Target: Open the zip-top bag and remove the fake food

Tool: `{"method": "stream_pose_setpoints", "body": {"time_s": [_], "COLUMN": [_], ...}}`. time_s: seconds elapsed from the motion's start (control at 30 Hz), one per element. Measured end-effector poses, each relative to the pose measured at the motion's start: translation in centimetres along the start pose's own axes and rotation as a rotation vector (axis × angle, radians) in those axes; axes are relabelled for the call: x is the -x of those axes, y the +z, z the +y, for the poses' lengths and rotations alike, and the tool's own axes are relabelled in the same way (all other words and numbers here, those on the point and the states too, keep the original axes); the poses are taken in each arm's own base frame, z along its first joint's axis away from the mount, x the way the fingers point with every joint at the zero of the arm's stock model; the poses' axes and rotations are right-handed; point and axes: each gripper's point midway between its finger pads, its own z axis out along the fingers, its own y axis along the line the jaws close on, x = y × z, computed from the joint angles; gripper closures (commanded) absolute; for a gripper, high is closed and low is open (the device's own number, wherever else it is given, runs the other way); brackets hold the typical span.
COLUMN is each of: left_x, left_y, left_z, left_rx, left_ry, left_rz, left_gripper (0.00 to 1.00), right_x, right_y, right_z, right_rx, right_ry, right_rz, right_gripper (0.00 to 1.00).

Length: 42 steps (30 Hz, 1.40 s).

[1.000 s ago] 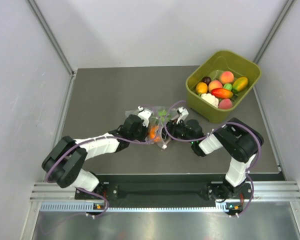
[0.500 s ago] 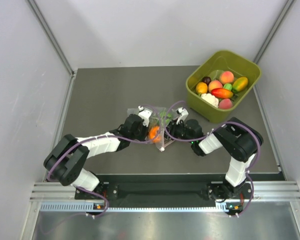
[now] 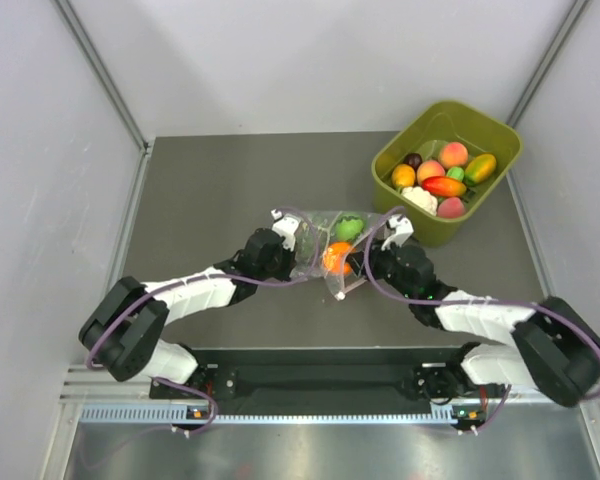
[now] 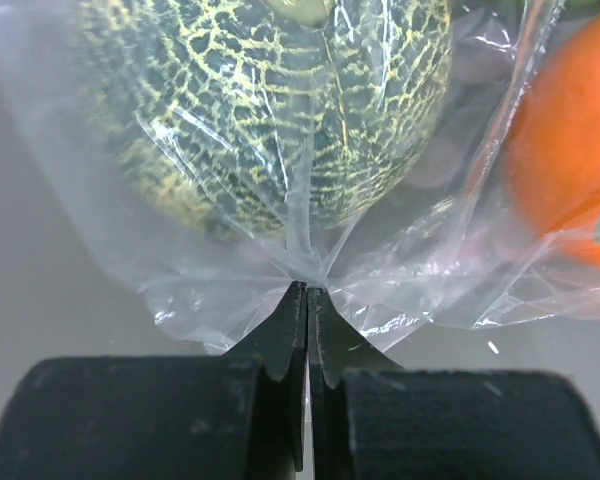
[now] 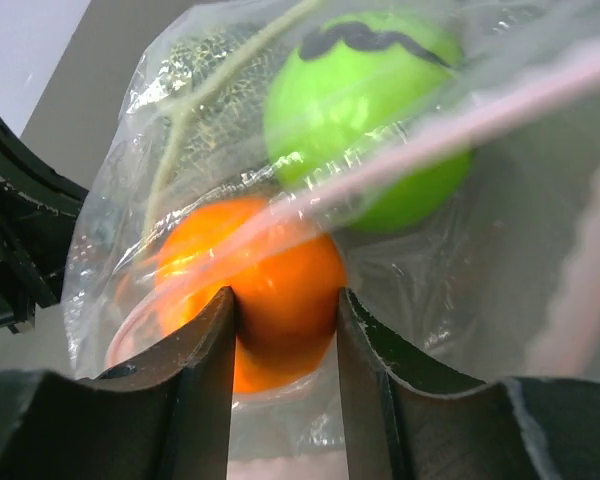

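Right pincer [image 5: 285, 296] has shifted rightward, nipping the orange fruit [image 5: 250, 290], seemingly through the zip-top bag's open mouth; left pincer [image 4: 307, 295] pinches the bag's opposite, leftward edge.

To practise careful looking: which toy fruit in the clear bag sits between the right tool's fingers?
The round orange fruit: the right tool squeezes its sides through the bag's open mouth, while the green ball and netted melon sit beyond its grip.
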Motion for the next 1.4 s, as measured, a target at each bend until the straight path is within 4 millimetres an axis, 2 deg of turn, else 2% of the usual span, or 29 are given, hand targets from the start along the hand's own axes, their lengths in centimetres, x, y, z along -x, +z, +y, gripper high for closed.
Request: {"method": "stream_pose_setpoints", "body": {"time_s": [0.13, 0.23, 0.5, 0.6, 0.77, 0.9, 0.97, 1.2, 1.4], "left_x": [0.7, 0.8, 0.7, 0.6, 0.6, 0.8, 0.8, 0.6, 1.2], "left_y": [-0.5, -0.9, -1.1, -1.2, -1.5, -1.8, -1.8, -1.9, -2.5], "left_z": [0.3, 1.2, 2.4, 2.7, 3.1, 3.5, 3.7, 3.9, 3.7], "left_rx": [0.016, 0.054, 0.102, 0.113, 0.127, 0.137, 0.141, 0.144, 0.129], "left_ry": [-0.022, -0.035, -0.049, -0.053, -0.072, -0.086, -0.092, -0.107, -0.118], "left_rz": [-0.025, -0.038, -0.038, -0.036, -0.042, -0.052, -0.050, -0.047, -0.069], "left_gripper": [1.00, 1.00, 1.00, 1.00, 1.00, 1.00, 1.00, 1.00, 1.00], "right_x": [1.5, 2.1, 2.7, 1.8, -1.1, -1.5, -0.6, 4.9, 10.0], "right_y": [-2.0, -3.2, -6.4, -7.1, -8.4, -9.9, -10.7, -13.7, -15.4], "right_z": [-0.2, -0.9, -1.7, -2.3, -3.5, -2.8, -1.8, 2.1, 3.2], "right_rx": [-0.046, -0.094, -0.145, -0.170, -0.215, -0.192, -0.168, -0.070, -0.106], "right_ry": [-0.012, -0.019, -0.019, -0.025, -0.039, -0.060, -0.075, -0.124, -0.202], "right_rz": [-0.031, -0.041, -0.055, -0.007, 0.128, 0.199, 0.217, 0.154, 0.066], "right_gripper": [0.99, 0.99, 0.99, 0.99, 0.99, 0.99, 0.99, 0.99, 0.99]}}
